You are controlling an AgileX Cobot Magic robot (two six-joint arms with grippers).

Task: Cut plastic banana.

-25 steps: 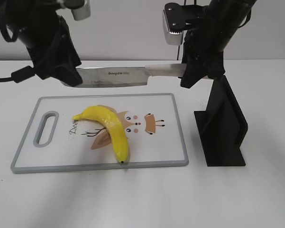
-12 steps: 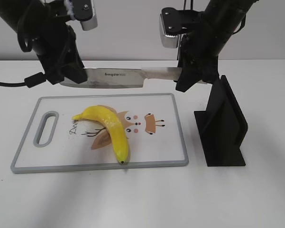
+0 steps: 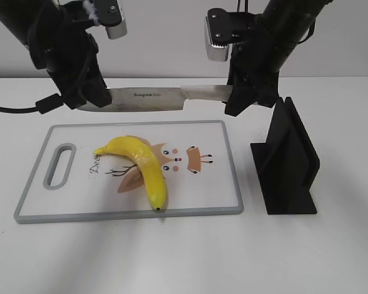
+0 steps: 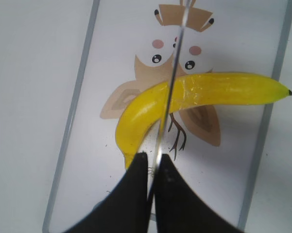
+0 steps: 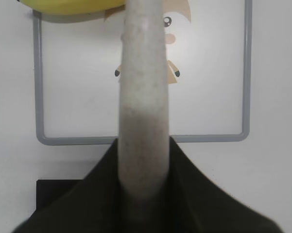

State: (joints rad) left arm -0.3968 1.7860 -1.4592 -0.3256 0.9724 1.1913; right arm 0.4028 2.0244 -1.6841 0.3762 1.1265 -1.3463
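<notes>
- Exterior view: left pincer (image 3: 89, 98) pinches the knife (image 3: 153, 97) tip, right pincer (image 3: 242, 98) clamps its handle, steadying it level.
- Blade hangs above the plastic banana (image 3: 141, 162), ready to cut.

I have both black arms raised and angled inward toward each other. My left gripper (image 3: 93, 97) is clamped on the tip of the steel kitchen knife (image 3: 153, 96); my right gripper (image 3: 240, 98) grasps its pale handle, keeping it level.
</notes>
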